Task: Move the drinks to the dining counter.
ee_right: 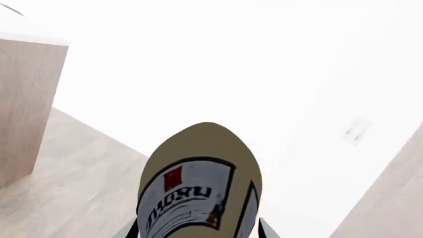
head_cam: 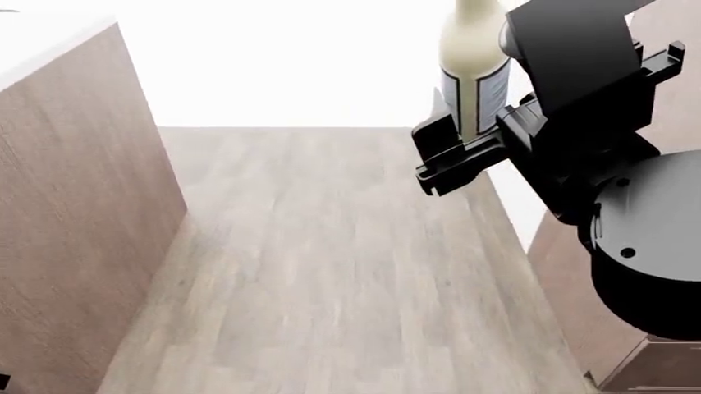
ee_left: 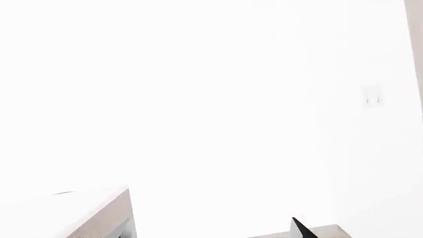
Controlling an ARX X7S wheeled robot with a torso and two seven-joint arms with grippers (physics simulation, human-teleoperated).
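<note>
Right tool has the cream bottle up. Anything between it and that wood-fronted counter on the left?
Nothing visible: only bare wood floor lies between the cream bottle in the right tool and the counter. Its top barely shows.

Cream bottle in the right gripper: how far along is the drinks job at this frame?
In hand: the right gripper is shut on the tall cream bottle, carried upright above the wood floor between two brown-fronted units. Done: nothing can be confirmed, since no white top shows a delivered drink. Left: this bottle is not yet set down, and the other two drinks are out of view. Only a dark tip of the left gripper shows.
</note>
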